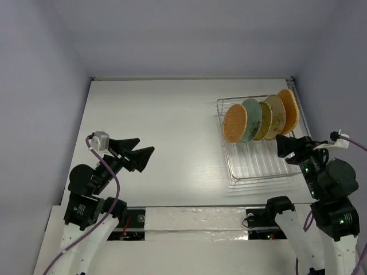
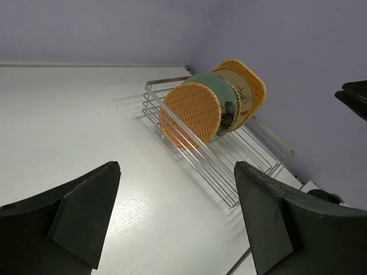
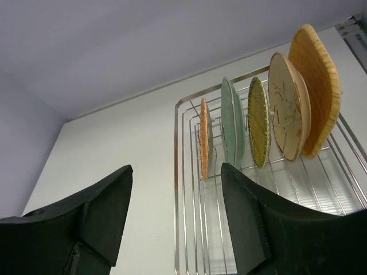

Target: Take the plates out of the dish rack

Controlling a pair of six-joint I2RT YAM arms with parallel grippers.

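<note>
The silver wire dish rack (image 1: 255, 167) stands at the right of the table. Five plates stand upright in its far half: round orange woven (image 1: 234, 123), pale green (image 1: 251, 119), yellow-green (image 1: 264, 121), cream floral (image 1: 275, 117), rounded-square orange woven (image 1: 288, 110). My left gripper (image 1: 144, 147) is open and empty, over the bare table well left of the rack. My right gripper (image 1: 291, 144) is open and empty, above the rack's near right part, short of the plates. The right wrist view shows the plates edge-on, round orange (image 3: 204, 140) leftmost, beyond my open gripper (image 3: 176, 167).
The white table (image 1: 155, 114) ends at a back wall and at side walls close to the rack's right edge. In the left wrist view the rack (image 2: 229, 163) lies ahead and to the right of my gripper (image 2: 178, 166), with the right arm (image 2: 354, 96) at the frame's right edge.
</note>
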